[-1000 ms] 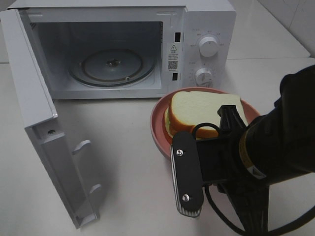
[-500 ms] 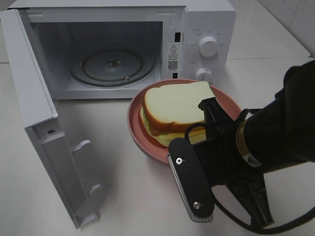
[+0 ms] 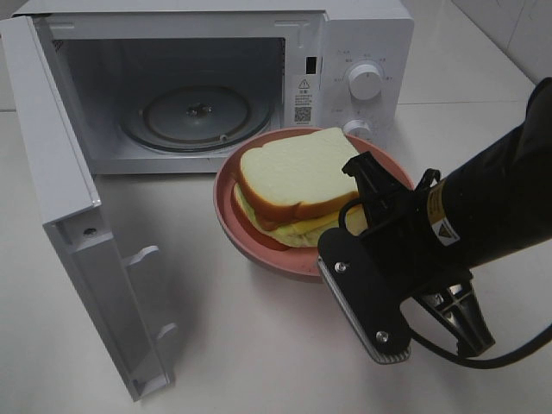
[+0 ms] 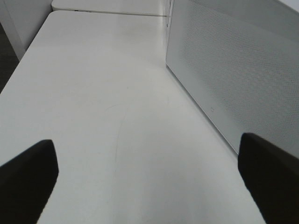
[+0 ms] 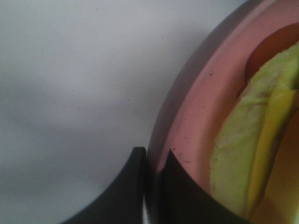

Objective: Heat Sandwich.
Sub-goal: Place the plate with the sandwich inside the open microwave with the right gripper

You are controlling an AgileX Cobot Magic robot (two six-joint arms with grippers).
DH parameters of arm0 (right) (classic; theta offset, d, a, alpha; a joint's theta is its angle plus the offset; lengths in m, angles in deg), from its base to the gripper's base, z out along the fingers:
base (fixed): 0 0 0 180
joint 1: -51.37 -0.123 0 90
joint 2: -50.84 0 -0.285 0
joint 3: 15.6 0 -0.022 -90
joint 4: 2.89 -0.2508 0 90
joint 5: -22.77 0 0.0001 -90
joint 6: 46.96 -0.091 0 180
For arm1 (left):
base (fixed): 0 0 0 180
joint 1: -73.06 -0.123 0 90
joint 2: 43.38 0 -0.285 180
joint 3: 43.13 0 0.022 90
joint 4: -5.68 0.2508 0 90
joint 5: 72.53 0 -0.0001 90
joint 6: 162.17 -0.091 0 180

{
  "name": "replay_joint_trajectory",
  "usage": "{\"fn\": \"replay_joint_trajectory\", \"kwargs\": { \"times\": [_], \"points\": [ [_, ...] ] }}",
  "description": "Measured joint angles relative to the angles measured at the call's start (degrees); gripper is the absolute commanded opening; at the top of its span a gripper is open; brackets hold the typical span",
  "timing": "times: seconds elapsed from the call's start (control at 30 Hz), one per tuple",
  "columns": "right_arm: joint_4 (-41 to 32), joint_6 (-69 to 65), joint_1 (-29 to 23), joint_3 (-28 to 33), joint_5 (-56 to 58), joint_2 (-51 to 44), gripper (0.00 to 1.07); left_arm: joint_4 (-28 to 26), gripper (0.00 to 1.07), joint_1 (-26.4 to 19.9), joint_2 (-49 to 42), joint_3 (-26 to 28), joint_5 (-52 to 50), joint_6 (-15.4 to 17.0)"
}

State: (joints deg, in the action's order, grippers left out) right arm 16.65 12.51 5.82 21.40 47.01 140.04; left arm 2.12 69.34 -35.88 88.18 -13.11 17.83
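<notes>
Judging by how things lie, you are about midway: the microwave (image 3: 362,34) has its door (image 3: 60,198) swung wide, the glass turntable (image 3: 197,116) is bare, and the sandwich (image 3: 293,185) sits on the pink plate (image 3: 228,203) just in front of the cavity, not yet inside, with the right gripper (image 5: 153,161) pinching the plate's rim, one finger on either side. You have yet to set the plate on the turntable, let go, shut the door and turn the dials (image 3: 366,80), while the left gripper (image 4: 149,170) hangs spread wide and empty near the door. The white table (image 3: 241,345) looks smooth and matte, and little of the room shows beyond it.
</notes>
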Motion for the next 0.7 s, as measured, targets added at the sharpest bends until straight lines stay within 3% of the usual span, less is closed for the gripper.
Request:
{"fn": "replay_joint_trajectory", "kwargs": {
  "times": [0.5, 0.7],
  "points": [
    [-4.93, 9.05, 0.92, -7.05, 2.86, 4.18, 0.03, 0.00, 1.01, 0.00, 0.00, 0.00, 0.00, 0.00],
    [-10.60, 14.32, 1.20, -11.00, 3.15, 8.02, 0.03, 0.00, 1.01, 0.00, 0.00, 0.00, 0.00, 0.00]
  ]
}}
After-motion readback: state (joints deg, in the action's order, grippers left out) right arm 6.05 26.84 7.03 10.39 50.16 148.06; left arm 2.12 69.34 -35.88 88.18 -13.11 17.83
